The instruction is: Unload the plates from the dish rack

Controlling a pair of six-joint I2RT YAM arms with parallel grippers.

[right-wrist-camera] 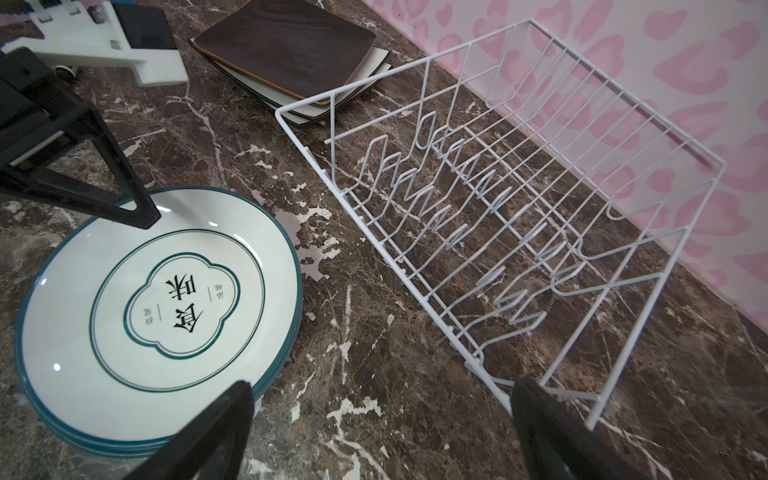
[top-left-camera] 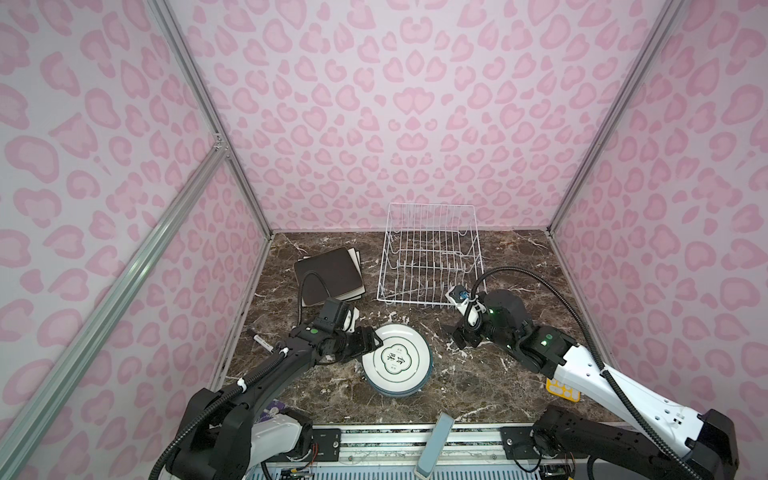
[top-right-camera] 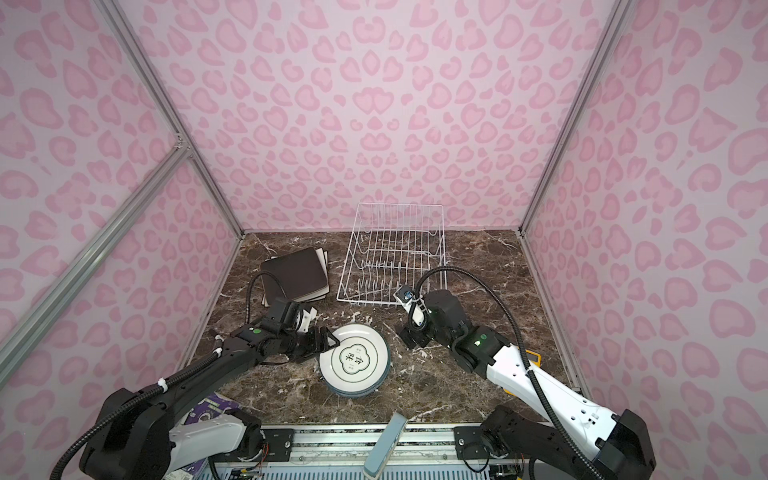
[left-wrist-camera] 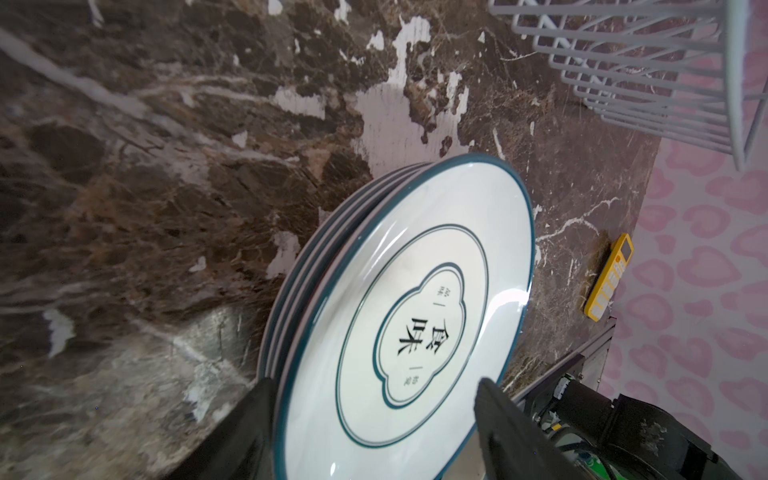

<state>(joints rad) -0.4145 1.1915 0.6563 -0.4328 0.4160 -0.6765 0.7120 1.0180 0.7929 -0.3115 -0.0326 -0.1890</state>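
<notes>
The white wire dish rack (top-left-camera: 428, 262) (top-right-camera: 390, 253) (right-wrist-camera: 498, 208) stands at the back with no plates in it. A stack of round white plates (top-left-camera: 397, 359) (top-right-camera: 355, 359) (left-wrist-camera: 415, 291) (right-wrist-camera: 158, 307) with dark characters and blue rims lies at the front centre. To the left of the rack, a dark brown square plate (top-left-camera: 328, 274) (right-wrist-camera: 286, 45) tops cream square ones (top-left-camera: 356, 255). My left gripper (top-left-camera: 374, 338) (left-wrist-camera: 374, 382) is open and straddles the top round plate's left rim. My right gripper (top-left-camera: 457, 336) (right-wrist-camera: 378, 382) is open and empty over bare table, between the stack and the rack.
A yellow remote-like thing (top-left-camera: 563, 390) (left-wrist-camera: 609, 276) lies at the right table edge under my right arm. A grey-blue bar (top-left-camera: 434, 444) stands at the front edge. A pen (top-left-camera: 259, 338) lies at the left edge. Pink walls close in the table on three sides.
</notes>
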